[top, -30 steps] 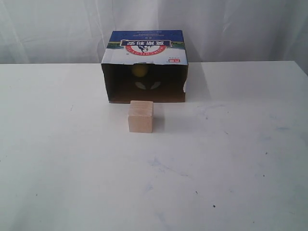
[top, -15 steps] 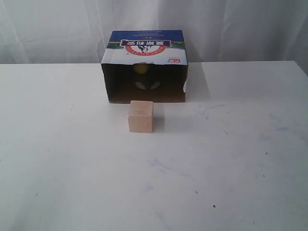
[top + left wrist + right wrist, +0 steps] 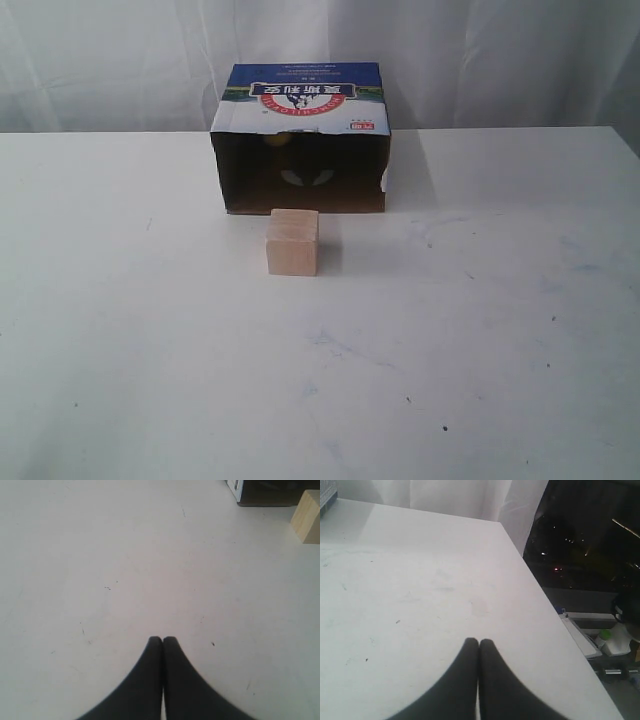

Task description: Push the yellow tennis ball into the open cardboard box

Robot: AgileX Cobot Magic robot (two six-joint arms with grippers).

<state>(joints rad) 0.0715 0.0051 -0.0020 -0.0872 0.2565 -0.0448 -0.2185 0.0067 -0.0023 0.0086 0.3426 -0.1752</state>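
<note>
Ok, exterior view first. The open cardboard box lies on its side at the back of the white tabletop, dark mouth facing the camera. The yellow tennis ball shows only as a dim yellow patch deep in that mouth, high and left of centre under the printed top. So I judge it is already inside; I can't tell whether it rests against the back wall. A pale wooden cube stands just in front of the mouth, centred, and looks slightly apart from the box. No arm appears in this view.

Left wrist view: the left gripper has its jaws pressed together with nothing between them, over bare tabletop. The cube and a corner of the box sit at the frame edge, well apart from the jaws. The ball is not visible here.

Right wrist view: the right gripper has its jaws closed too and is empty, near the tabletop's edge with a dark room beyond. Only a corner of the box is in this frame, at the top left edge.

Handling, as a judgement: the ball is light, its felt cover is grippy, it is springy, and it rolls at a touch. Don't pinch it. If it needs more travel, use closed jaws as a blunt pusher against the side facing away from the box, at mid-height, slowly, since a sharp tap could bounce it back out. The cube partly blocks a straight approach, so come in from one side of it.
</note>
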